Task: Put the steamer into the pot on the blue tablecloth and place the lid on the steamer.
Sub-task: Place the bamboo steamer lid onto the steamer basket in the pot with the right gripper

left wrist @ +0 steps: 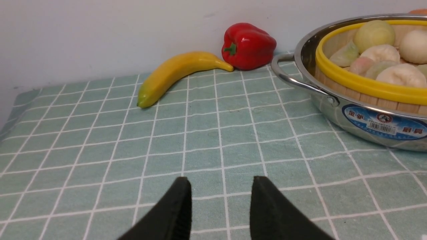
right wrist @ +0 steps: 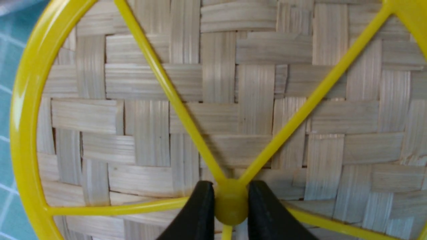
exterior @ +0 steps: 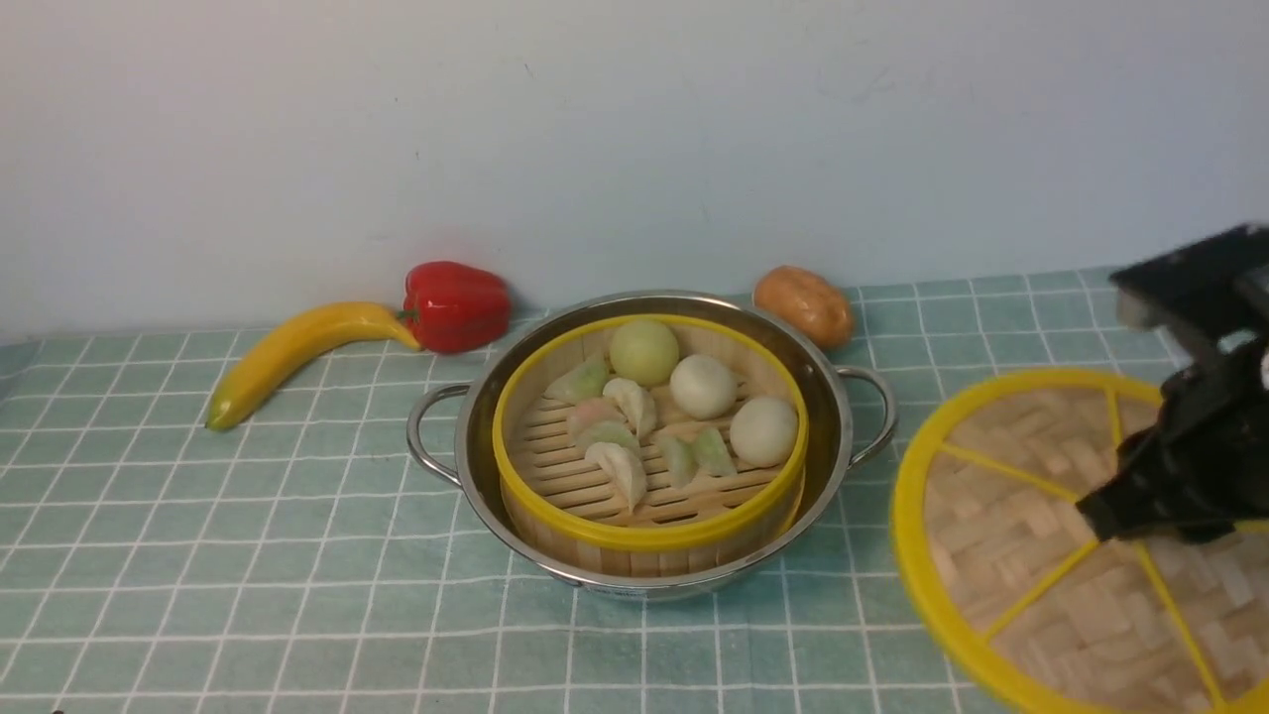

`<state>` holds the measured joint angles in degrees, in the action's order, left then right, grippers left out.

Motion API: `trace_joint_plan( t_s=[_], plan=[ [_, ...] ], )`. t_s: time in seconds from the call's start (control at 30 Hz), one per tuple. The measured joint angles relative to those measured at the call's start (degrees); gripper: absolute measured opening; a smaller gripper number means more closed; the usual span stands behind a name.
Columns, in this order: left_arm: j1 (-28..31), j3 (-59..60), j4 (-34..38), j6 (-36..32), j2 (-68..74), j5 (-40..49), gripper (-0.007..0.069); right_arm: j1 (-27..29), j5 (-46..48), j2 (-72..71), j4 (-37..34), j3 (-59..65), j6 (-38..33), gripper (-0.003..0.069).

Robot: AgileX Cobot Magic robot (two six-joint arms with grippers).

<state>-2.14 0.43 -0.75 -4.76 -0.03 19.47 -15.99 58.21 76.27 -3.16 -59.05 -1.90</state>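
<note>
Three bystanders flank wide shiny steel pot (exterior: 825, 397), frame centre: yellow banana (exterior: 297, 352), red bell pepper (exterior: 456, 305), brown potato (exterior: 805, 305). Yellow-rimmed bamboo steamer (exterior: 644, 536) sits inside pot on teal grid tablecloth (exterior: 248, 555). Lower right: flat woven-bamboo lid (exterior: 1001, 516), right gripper (exterior: 1098, 521) pinching its hub (right wrist: 231, 208). Spread and empty: left gripper (left wrist: 220, 190).

The only writing is on a blue oval label (left wrist: 383, 124) stuck to the pot (left wrist: 328, 113) wall, seen in the left wrist view. Yellow Chinese characters (left wrist: 356, 114) sit at the label's 9 and 3 o'clock; the right pair looks like 厨具, the left pair is unclear. A round red logo (left wrist: 383, 117) sits at 12 o'clock. Below it is a white barcode (left wrist: 381, 126), its digits too small to read.
</note>
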Motion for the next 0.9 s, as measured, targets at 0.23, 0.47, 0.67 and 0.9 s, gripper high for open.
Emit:
trace_joint_plan(
  t_s=[0.23, 0.47, 0.67, 0.9],
  plan=[
    [0.0, 0.0, 0.0, 0.0, 0.0, 0.0, 0.0243, -0.14, -0.09, -4.51, -16.89, -9.71, -13.84, 0.0143],
    [0.0, 0.0, 0.0, 0.0, 0.0, 0.0, 0.0243, -7.43, -4.31, 5.02, -25.31, -17.4, -24.87, 0.0143],
    [0.0, 0.0, 0.0, 0.0, 0.0, 0.0, 0.0243, -12.84, -7.9, 15.81, -20.34, -24.48, -25.39, 0.0143],
    [0.0, 0.0, 0.0, 0.0, 0.0, 0.0, 0.0243, -13.79, -10.52, 28.07, -19.27, -31.33, -26.89, 0.0143]
  ],
)
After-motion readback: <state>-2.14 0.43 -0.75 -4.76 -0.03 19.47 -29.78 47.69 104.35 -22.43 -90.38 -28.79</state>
